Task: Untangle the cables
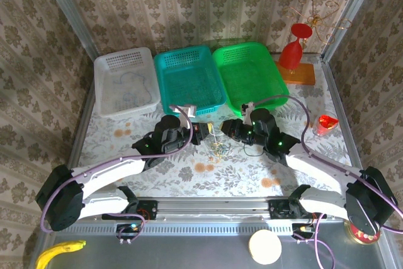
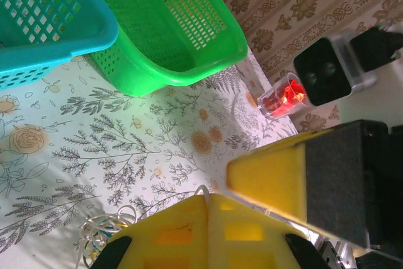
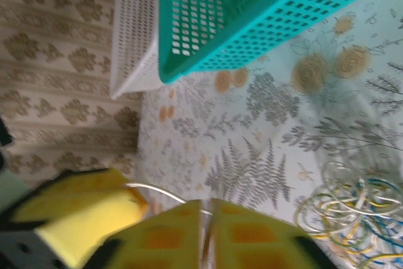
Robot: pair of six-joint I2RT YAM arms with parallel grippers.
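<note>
The cables (image 1: 219,149) lie as a small tangle of thin pale, yellow and blue wires on the floral tablecloth, just in front of both grippers. The left wrist view has the tangle (image 2: 101,234) at the bottom left, and in the right wrist view it (image 3: 352,212) sits at the lower right. My left gripper (image 1: 204,133) is shut, and a pale wire loop (image 2: 203,189) pokes out between its yellow fingertips (image 2: 164,225). My right gripper (image 1: 228,128) is shut too, pinching a pale wire (image 3: 151,188) that runs from the left finger (image 3: 82,218) into its jaws. The two grippers nearly touch.
Three baskets stand in a row behind: white (image 1: 126,83), teal (image 1: 189,80), green (image 1: 249,74). A red glass (image 1: 296,48) on an orange block and a small red cup (image 1: 325,124) are at the right. A banana (image 1: 56,253) and a white disc (image 1: 264,247) lie near the arm bases.
</note>
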